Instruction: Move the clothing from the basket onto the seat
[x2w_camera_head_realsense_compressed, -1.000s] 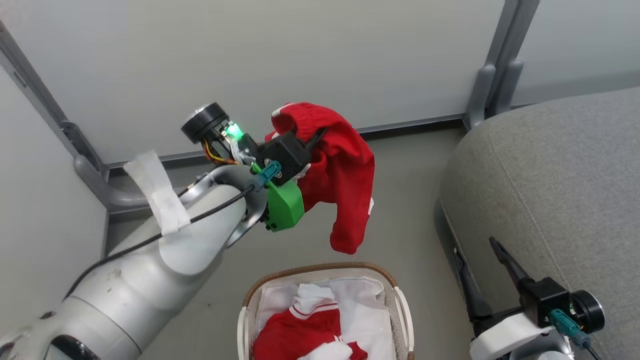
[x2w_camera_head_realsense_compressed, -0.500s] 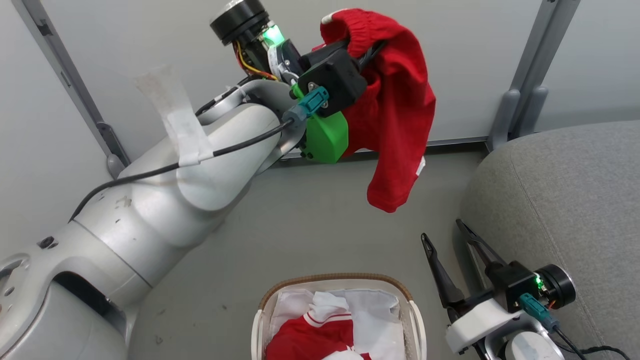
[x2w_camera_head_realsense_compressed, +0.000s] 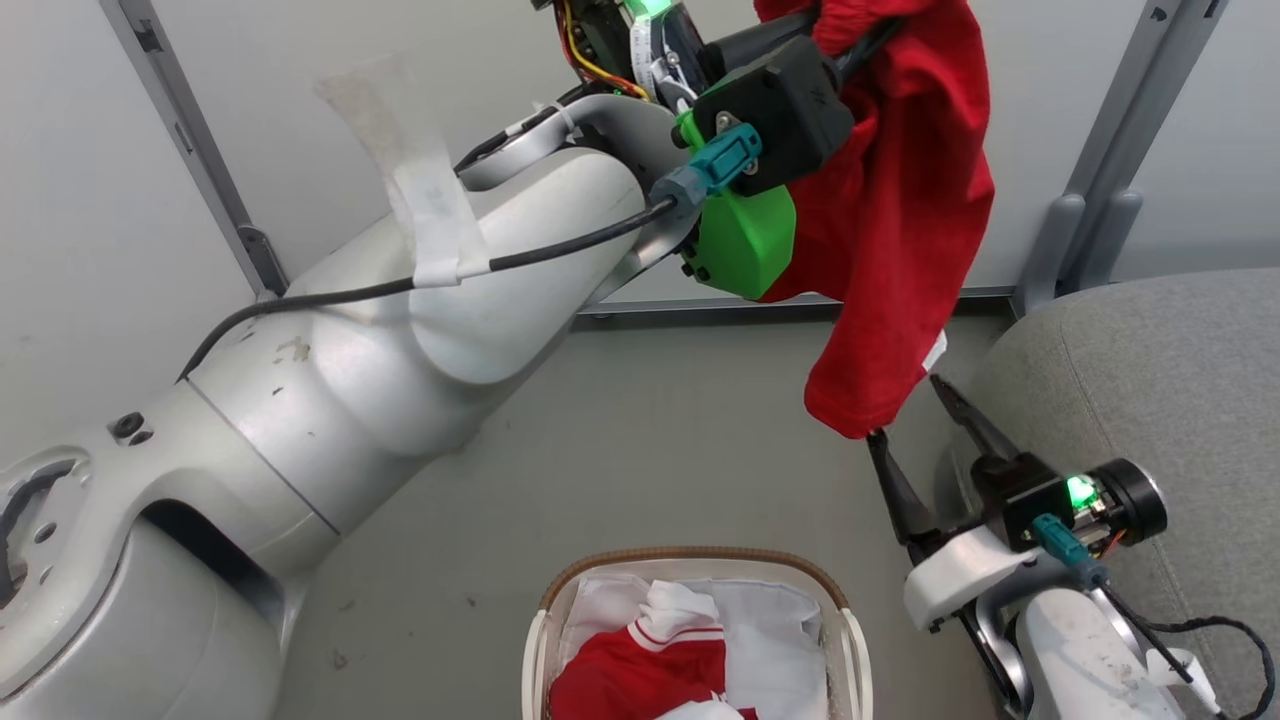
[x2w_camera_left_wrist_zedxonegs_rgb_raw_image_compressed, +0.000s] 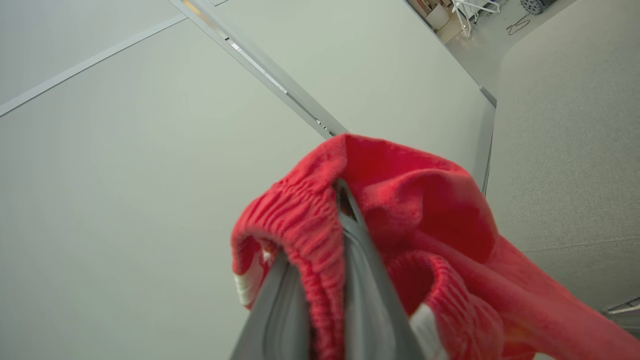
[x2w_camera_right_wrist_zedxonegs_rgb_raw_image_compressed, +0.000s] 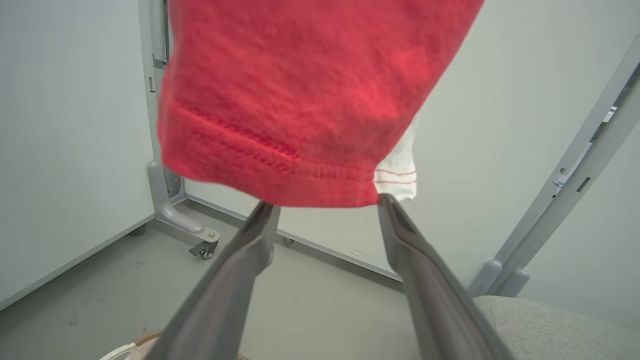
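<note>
Pale grey partition panels (x2w_camera_head_realsense_compressed: 300, 60) behind and at left, framed by slanting grey metal posts (x2w_camera_head_realsense_compressed: 1135, 120), one resting on a small caster foot (x2w_camera_right_wrist_zedxonegs_rgb_raw_image_compressed: 202, 248). Smooth grey floor (x2w_camera_head_realsense_compressed: 650, 450) below, lightly scuffed, with a few dark specks. At right, rounded corner of a grey fabric sofa (x2w_camera_head_realsense_compressed: 1180, 380), close beside a post. Soft, even indoor light.

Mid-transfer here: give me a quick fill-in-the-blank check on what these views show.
On the left gripper, the jaws are shut on a ____ garment.
On the right gripper, the jaws stand ____ just below that garment's hem.
More clothing lies in the white ____ with the brown rim.
Missing words: red; open; basket.
</note>
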